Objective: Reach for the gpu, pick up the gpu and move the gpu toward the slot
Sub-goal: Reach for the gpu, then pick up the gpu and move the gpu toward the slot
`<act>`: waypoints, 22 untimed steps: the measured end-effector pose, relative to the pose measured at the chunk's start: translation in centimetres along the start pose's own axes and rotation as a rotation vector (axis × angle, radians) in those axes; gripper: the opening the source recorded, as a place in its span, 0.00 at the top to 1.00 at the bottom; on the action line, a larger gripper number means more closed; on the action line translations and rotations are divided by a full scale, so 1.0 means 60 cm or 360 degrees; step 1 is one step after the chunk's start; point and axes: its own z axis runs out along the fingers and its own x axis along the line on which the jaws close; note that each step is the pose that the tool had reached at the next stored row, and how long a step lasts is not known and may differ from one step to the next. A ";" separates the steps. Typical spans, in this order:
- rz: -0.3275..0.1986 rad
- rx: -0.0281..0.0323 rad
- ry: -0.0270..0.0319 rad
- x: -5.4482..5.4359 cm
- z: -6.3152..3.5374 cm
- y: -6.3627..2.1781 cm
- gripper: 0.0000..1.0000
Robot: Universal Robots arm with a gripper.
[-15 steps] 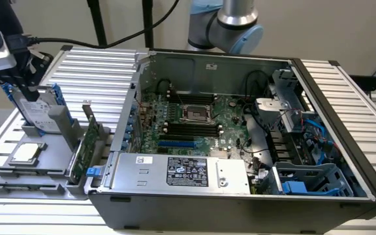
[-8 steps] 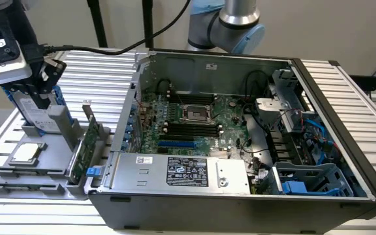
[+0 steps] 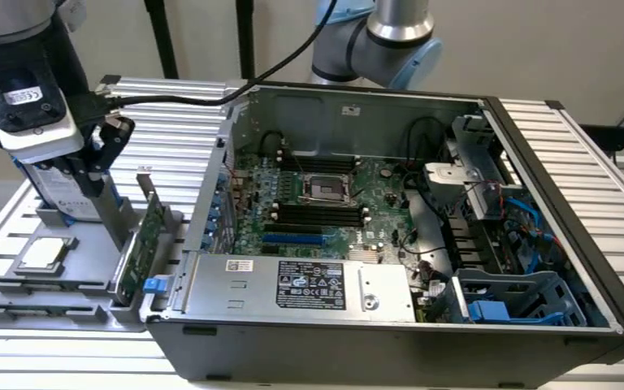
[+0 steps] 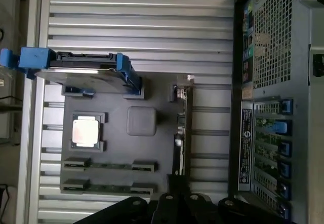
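The gpu [image 3: 152, 236] is a thin green card standing on edge in the grey holder tray [image 3: 84, 313], right beside the computer case's outer wall. From the wrist camera the gpu [image 4: 181, 133] is seen edge-on, with its silver bracket [image 4: 185, 82] at one end. My gripper [image 3: 87, 172] hangs above the tray, just to the exterior view's left of the card and higher than it, without touching it. Its black links [image 4: 181, 202] spread apart across the card's edge. It is closed and holds nothing.
The open computer case [image 3: 572, 203] with its motherboard [image 3: 323, 203] takes up the exterior view's middle and right. The tray also carries a silver hard drive with blue rails [image 4: 76, 69], a square silver chip [image 4: 85, 132] and two memory sticks [image 4: 109, 166]. The slatted table [image 4: 142, 11] lies underneath.
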 end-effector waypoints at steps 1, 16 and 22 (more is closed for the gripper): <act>0.0000 -0.00001 0.00000 -0.005 0.001 -0.004 0.89; 0.0000 -0.00001 0.00004 -0.022 0.004 -0.010 0.89; 0.0000 -0.00002 0.00004 -0.022 0.004 -0.010 0.76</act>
